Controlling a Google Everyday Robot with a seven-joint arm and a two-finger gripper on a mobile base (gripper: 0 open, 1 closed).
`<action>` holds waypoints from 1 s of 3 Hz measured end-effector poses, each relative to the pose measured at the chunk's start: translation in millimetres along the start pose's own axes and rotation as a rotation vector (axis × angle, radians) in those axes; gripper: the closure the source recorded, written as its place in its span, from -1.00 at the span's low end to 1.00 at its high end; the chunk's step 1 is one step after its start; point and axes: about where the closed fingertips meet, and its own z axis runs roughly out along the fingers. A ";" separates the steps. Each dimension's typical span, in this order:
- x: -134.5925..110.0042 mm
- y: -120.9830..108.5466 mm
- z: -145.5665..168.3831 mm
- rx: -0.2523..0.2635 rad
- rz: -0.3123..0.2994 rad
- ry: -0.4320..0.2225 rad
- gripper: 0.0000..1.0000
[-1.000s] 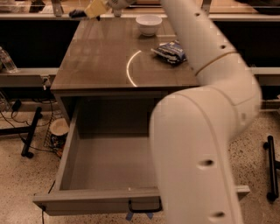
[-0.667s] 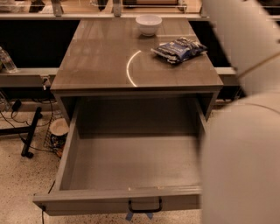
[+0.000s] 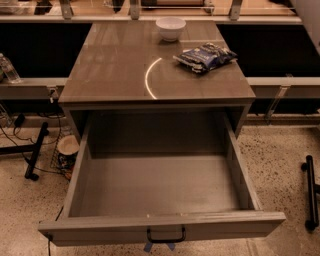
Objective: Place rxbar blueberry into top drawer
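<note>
The top drawer (image 3: 75, 175) stands pulled wide open under the cabinet top, with a plain grey inside that holds nothing I can see. Its small black handle (image 3: 165, 236) is on the front panel at the bottom of the view. The rxbar blueberry is out of view. My gripper is out of view too; only a pale sliver of my arm (image 3: 309, 12) shows at the top right corner.
On the brown cabinet top (image 3: 115, 65) lie a crinkled blue-and-white bag (image 3: 206, 56) at the right and a white bowl (image 3: 170, 27) at the back. A water bottle (image 3: 9, 70) stands on the left ledge. Black stand legs (image 3: 35, 155) and cables lie on the floor at the left, and another black leg (image 3: 311, 192) at the right.
My white arm, which covered the right side of the view, has swung out to the upper right. The drawer, bag and bowl have not moved.
</note>
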 end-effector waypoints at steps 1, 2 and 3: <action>4.7 -3.0 9.4 -0.029 -0.001 0.007 1.00; 17.3 -3.4 6.6 -0.117 -0.005 0.001 1.00; 58.9 9.7 -21.9 -0.243 -0.047 0.087 1.00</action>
